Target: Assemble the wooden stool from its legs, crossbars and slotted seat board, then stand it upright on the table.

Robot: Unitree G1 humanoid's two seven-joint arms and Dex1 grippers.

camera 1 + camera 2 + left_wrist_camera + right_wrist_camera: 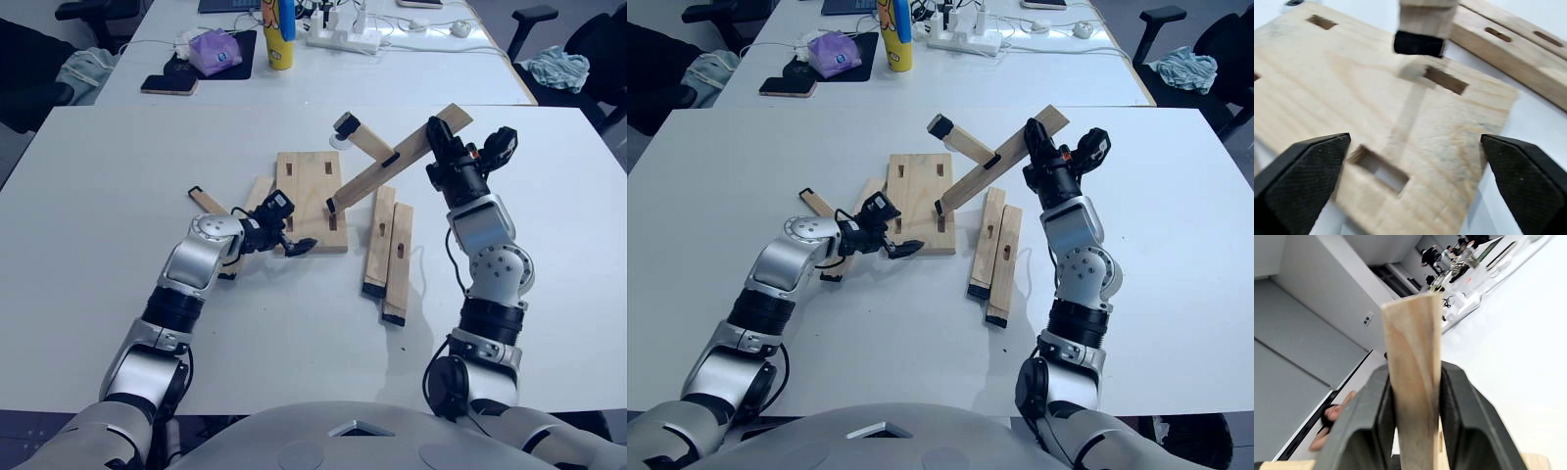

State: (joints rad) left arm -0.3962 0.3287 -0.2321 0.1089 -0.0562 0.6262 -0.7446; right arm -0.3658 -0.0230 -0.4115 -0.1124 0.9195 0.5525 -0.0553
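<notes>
Left eye view: I'm seeing print on the yellow canister (279, 34) on the far table, too small to read. The white table (118, 196) is carrying the parts, office desks behind. My left arm is lying low, bent inward, left gripper (294, 235) spread wide, straddling the near corner of the flat seat board (312, 191). My right forearm is standing upright, right gripper (438, 147) pinching the tilted leg (377, 176), whose black-capped end is hanging over the board. Two legs (387, 250) are lying just right.

white table (98, 196) | seat board (306, 181) flat | two slotted bars (380, 235) beside it
</notes>
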